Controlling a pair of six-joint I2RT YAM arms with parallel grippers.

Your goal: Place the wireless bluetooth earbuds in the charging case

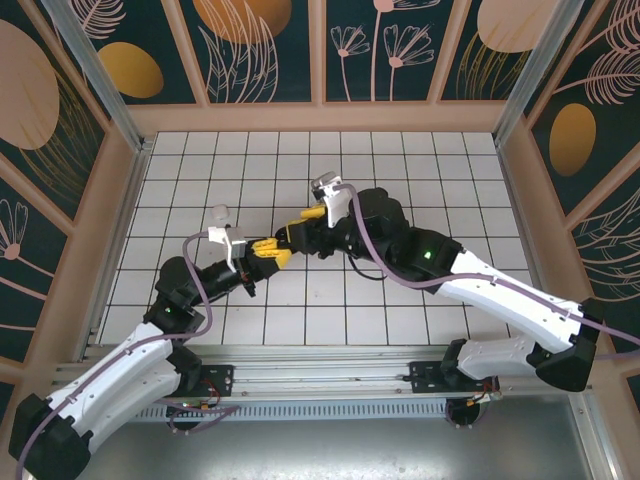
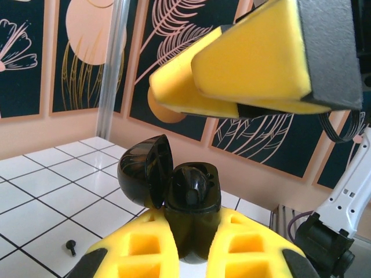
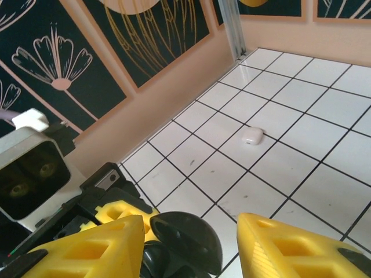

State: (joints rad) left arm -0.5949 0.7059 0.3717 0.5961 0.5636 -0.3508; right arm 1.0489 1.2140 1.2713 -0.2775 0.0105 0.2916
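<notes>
- Charging case (image 2: 191, 202): black, upright, lid hinged back and standing open to the left in the left wrist view. It is held well above the middle of the desk (image 1: 400, 170), slightly toward the near-left.
- Left tool (image 1: 268, 250): clenched on the charging case, with one yellow finger pressed to each side of the case body.
- Right tool (image 3: 190, 225): released. Its yellow fingers stand apart with nothing between the pads. It hangs just above the open case, and the domed lid shows below the gap. The left wrist view shows daylight between this tool and the case.
- Black earbud (image 2: 71, 247): a single stemmed bud lying on a white tile, just beside the left tool on its left and apart from the case.
- Small white rounded item (image 3: 252, 135): rests on the tiles well apart from both tools, toward the far wall. It is too small to identify.
- Edges: a peach kerb (image 1: 320, 118) bounds the desk on the far, left and right sides, and metal posts (image 1: 95, 70) stand at the far corners.
- Open room: in the top view, several rows of bare tile lie between the tools and the far kerb. Further tile columns run along both side kerbs. Both arms converge on the near-centre tiles.
</notes>
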